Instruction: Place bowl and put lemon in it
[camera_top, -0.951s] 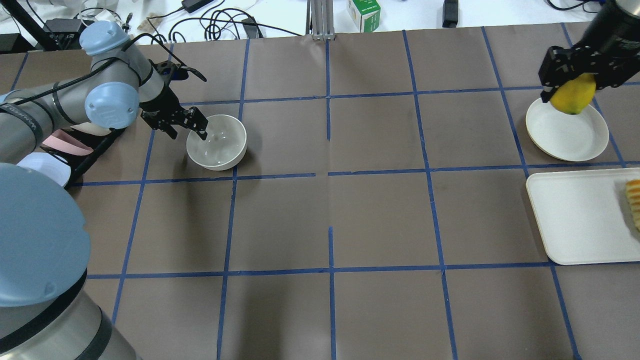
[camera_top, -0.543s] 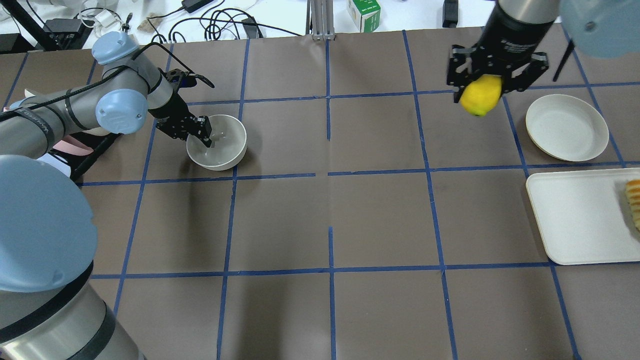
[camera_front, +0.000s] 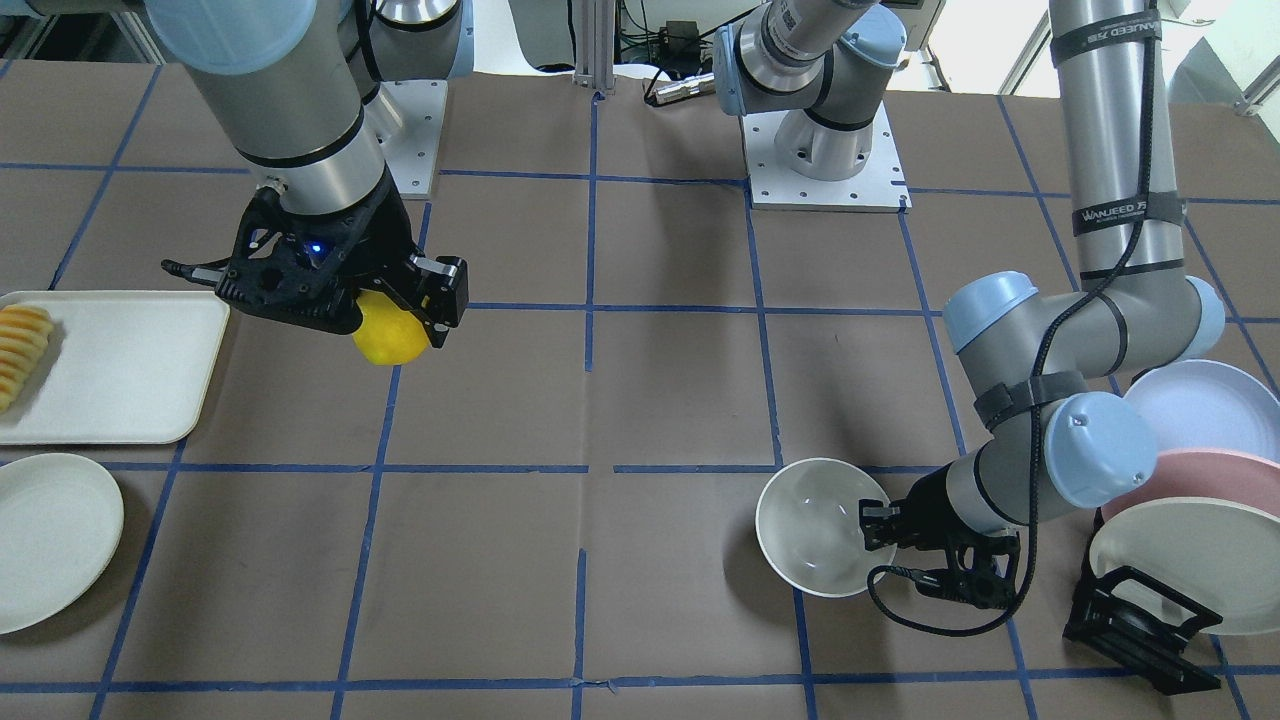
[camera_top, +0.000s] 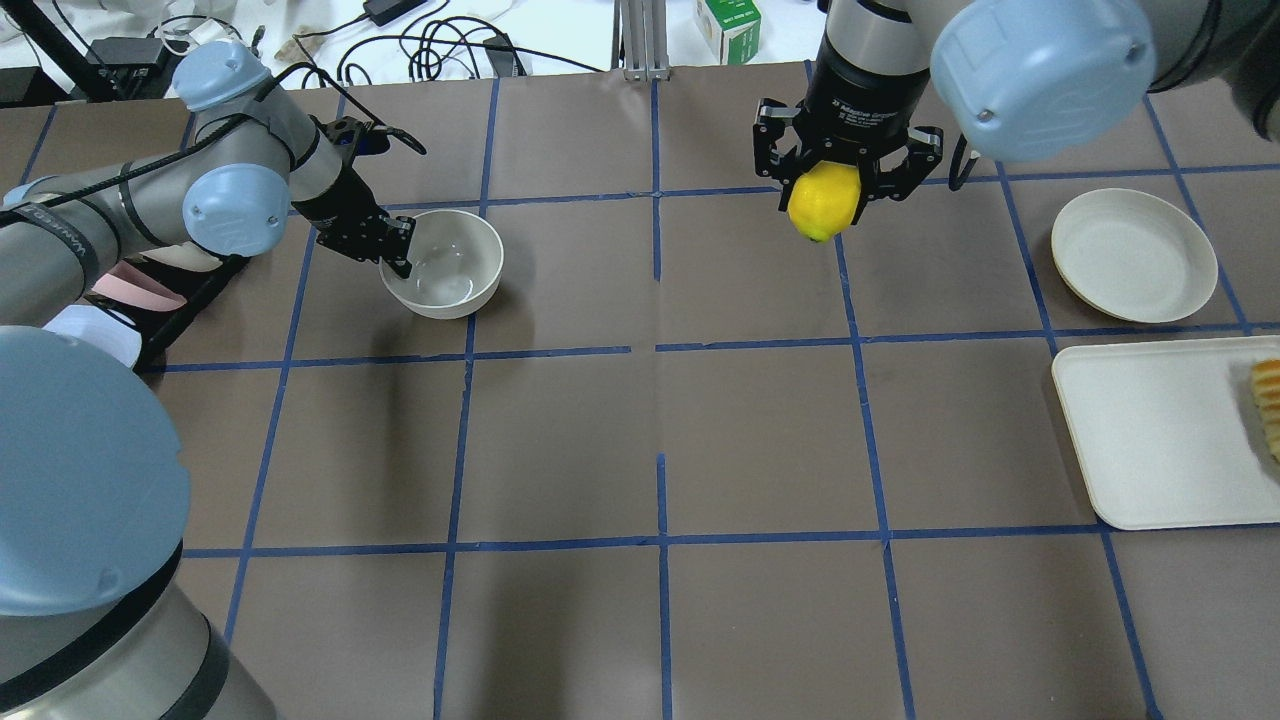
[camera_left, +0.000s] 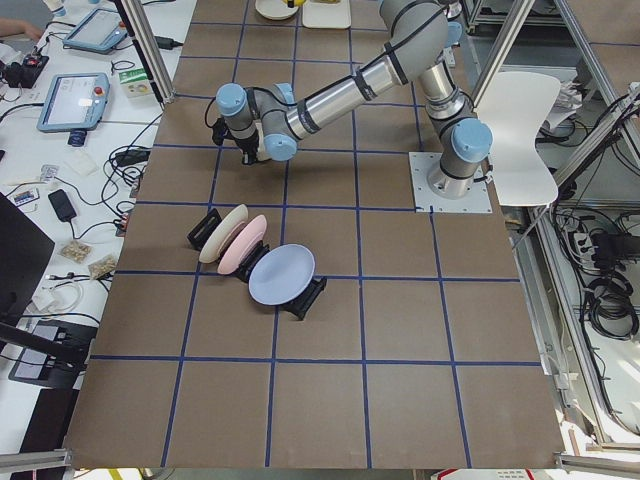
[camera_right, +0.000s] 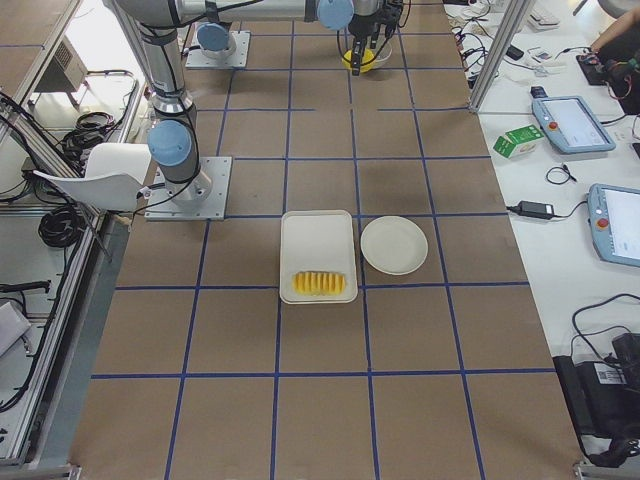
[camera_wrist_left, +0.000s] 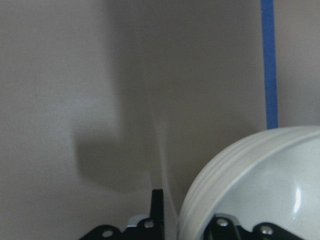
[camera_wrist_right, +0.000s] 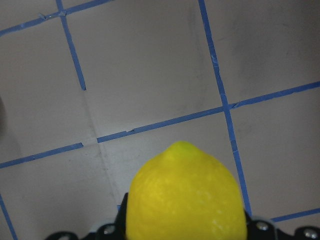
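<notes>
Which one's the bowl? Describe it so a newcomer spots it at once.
In the overhead view, start at the plate rack on the table's left edge and follow the left arm to its tool. The bowl is what that tool pinches by the rim: deep, round, glossy off-white, unlike the flat plate at far right and the upright racked plates.

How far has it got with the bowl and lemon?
Done: the lemon is picked up, gripped in the right gripper above the table, clear of the round plate. In hand: the left gripper pinches the bowl by its rim. Left: release the bowl, carry the lemon across, drop it in.
</notes>
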